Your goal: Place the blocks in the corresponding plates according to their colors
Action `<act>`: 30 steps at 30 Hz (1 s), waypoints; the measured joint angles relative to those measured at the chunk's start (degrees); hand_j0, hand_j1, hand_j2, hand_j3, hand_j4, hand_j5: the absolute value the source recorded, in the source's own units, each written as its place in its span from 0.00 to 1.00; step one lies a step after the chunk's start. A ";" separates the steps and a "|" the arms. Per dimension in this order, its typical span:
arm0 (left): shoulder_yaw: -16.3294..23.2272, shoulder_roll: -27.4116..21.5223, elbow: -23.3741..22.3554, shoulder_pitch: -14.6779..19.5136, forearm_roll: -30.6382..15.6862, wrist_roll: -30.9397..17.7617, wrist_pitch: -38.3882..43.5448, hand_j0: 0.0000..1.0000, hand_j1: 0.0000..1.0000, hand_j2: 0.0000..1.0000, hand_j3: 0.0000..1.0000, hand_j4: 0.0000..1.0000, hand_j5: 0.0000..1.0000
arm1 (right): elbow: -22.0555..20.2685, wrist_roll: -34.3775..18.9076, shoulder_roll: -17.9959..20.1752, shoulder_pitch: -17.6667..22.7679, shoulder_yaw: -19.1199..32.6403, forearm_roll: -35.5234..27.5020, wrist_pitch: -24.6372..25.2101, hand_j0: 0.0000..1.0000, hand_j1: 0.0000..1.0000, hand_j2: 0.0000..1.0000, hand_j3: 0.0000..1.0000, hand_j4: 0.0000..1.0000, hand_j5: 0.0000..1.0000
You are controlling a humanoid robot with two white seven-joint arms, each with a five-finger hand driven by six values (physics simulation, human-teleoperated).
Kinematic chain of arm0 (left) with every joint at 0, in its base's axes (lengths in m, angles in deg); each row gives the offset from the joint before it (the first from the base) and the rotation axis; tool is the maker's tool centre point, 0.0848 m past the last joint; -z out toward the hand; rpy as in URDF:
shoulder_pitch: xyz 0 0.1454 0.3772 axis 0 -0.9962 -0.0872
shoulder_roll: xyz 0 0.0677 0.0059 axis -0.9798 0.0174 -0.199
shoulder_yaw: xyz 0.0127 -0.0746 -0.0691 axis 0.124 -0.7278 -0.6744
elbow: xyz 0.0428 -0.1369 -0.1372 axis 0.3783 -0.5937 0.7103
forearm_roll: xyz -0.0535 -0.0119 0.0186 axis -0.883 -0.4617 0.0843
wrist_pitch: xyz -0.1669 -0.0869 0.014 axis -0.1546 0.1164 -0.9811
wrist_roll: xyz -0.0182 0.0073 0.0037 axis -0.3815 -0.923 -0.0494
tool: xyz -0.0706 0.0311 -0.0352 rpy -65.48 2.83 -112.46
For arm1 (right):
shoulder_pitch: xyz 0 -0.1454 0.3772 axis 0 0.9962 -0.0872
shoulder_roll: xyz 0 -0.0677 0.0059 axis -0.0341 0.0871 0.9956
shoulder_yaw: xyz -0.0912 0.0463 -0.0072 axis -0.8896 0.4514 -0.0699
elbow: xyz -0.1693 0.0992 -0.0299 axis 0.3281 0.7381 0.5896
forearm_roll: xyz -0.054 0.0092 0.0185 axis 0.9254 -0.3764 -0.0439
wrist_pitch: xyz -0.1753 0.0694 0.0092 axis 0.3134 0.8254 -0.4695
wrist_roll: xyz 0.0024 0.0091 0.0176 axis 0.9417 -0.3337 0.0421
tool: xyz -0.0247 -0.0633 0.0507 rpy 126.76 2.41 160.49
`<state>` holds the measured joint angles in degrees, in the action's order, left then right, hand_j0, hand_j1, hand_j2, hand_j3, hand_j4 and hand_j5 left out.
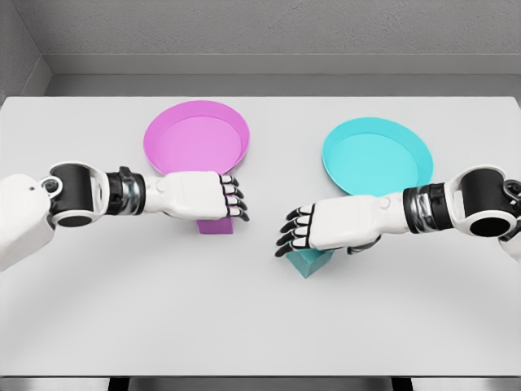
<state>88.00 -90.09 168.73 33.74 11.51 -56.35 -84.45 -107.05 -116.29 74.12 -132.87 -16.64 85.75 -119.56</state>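
Plates are both bare, so nothing has been delivered yet and the whole sorting job is still ahead. The pink block (216,226) sits on the table (98,309) directly under the left hand (199,195), showing just below the palm; the fingers curl down over it, but whether they actually grip it I cannot tell. The pink plate (195,135) lies just beyond that hand. The teal block (309,262) rests under the right hand (326,226), peeking out beneath the knuckles, and that hand's fingers look loosely bent with no clear hold. The teal plate (374,155) lies just behind and slightly outward of it. Both blocks likely need grasping, lifting and carrying forward.
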 measured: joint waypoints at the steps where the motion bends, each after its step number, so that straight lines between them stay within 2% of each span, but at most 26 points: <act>1: 0.18 0.00 0.00 0.09 0.03 0.00 0.00 0.83 0.83 0.83 0.83 0.83 0.83 | 0.09 0.00 0.00 0.00 -0.06 0.10 0.00 1.00 1.00 1.00 1.00 1.00 1.00; 6: 0.54 -0.02 0.02 0.00 -0.44 0.61 0.46 0.66 0.66 0.66 0.66 0.66 0.66 | 0.73 0.00 -0.01 0.26 -0.35 0.36 0.00 1.00 1.00 1.00 1.00 1.00 1.00; 10: 0.61 -0.04 0.07 0.00 -0.29 0.82 0.56 0.58 0.58 0.58 0.58 0.58 0.58 | 0.98 0.21 -0.57 0.26 -1.60 0.60 0.21 1.00 1.00 1.00 1.00 1.00 1.00; 13: 0.79 -0.03 0.23 0.26 0.11 0.61 0.32 0.57 0.57 0.57 0.57 0.57 0.57 | 1.03 0.24 -0.91 0.26 -2.29 0.81 0.21 0.96 0.96 0.96 0.96 0.96 0.96; 15: 0.89 -0.14 0.77 1.58 -0.33 0.36 0.14 0.56 0.56 0.56 0.56 0.56 0.56 | 1.04 0.22 -0.97 0.18 -2.28 0.94 0.19 0.88 0.88 0.88 0.88 0.88 0.88; 22: 0.54 -2.41 1.13 6.42 -4.42 0.36 0.00 0.56 0.56 0.56 0.56 0.56 0.56 | 1.07 0.04 -0.44 0.35 -0.06 1.17 0.04 0.78 0.78 0.78 0.78 0.78 0.78; 25: 0.07 -2.77 -1.58 7.82 -5.24 0.34 -0.02 0.56 0.56 0.56 0.56 0.56 0.56 | 1.07 0.01 -0.34 0.44 0.74 1.16 0.01 0.77 0.77 0.77 0.77 0.77 0.77; 27: -0.46 -2.62 -4.45 8.96 -5.44 0.40 -0.02 0.56 0.56 0.56 0.56 0.56 0.56 | 1.07 0.00 -0.32 0.44 0.97 1.15 0.01 0.68 0.68 0.68 0.68 0.68 0.68; 30: -1.76 -1.12 -9.61 10.72 -5.48 0.45 -0.04 0.56 0.56 0.56 0.56 0.56 0.56 | 1.07 0.00 -0.36 0.44 1.11 1.10 0.00 0.67 0.67 0.67 0.67 0.67 0.67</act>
<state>86.24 -91.21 159.13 44.46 6.04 -55.90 -84.50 -105.98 -116.29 73.76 -132.43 -15.53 86.86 -119.56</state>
